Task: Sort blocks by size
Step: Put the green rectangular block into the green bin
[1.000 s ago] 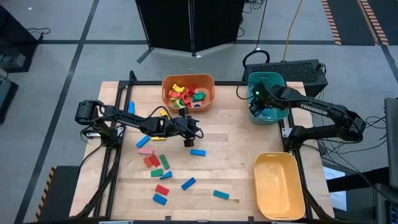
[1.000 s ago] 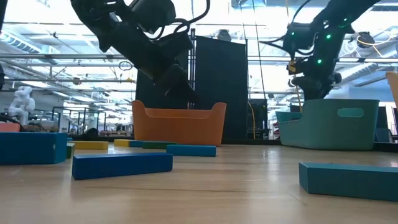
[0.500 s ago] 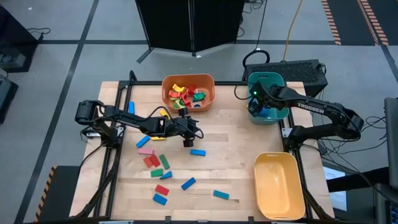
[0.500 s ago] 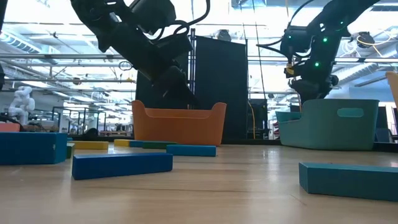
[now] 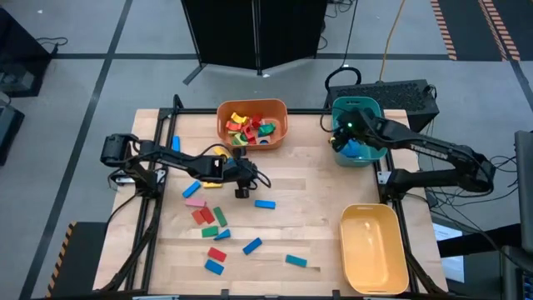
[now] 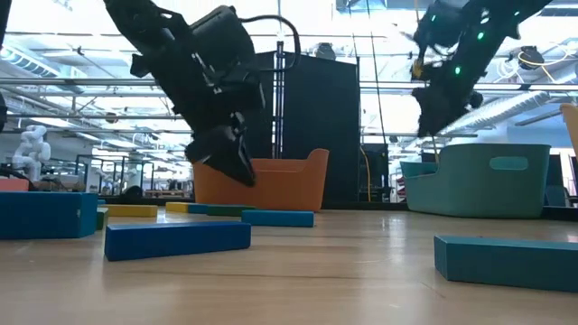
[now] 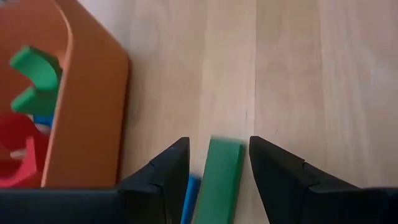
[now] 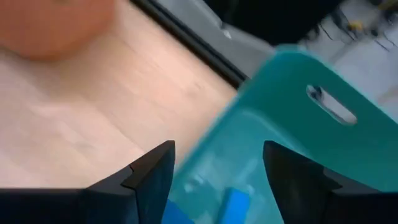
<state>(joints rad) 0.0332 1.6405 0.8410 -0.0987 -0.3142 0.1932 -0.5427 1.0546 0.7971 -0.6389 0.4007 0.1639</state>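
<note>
- Blocks (image 5: pixel 218 235) lie scattered over the left and middle of the wooden table (image 5: pixel 308 200), mostly red, green, blue and pink; one blue block (image 5: pixel 265 203) sits alone nearer the centre.
- At the far left the left arm reaches across the table, and its left gripper (image 5: pixel 242 190) hangs just in front of the orange bin (image 5: pixel 283 133).
- Seen from its wrist, a green block (image 7: pixel 219 180) shows between the two dark fingers (image 7: pixel 168 180), but the left gripper is part open and not holding it.
- Behind it, the orange bin already holds a heap of red, green and yellow pieces.
- I judge the step in hand to be reaching for this green block to take it to the bin of its size. To do it well the block should clear the bin's rim before the fingers part, so it drops inside and does not tip off the wall.
- Farther right, the teal bin (image 5: pixel 372 108) stands at the table's back edge with a blue piece (image 8: pixel 235 204) inside.
- The right gripper (image 5: pixel 346 133) hovers over that bin, its fingers spread and holding nothing.
- At the near right the yellow bin (image 5: pixel 372 247) looks bare.
</note>
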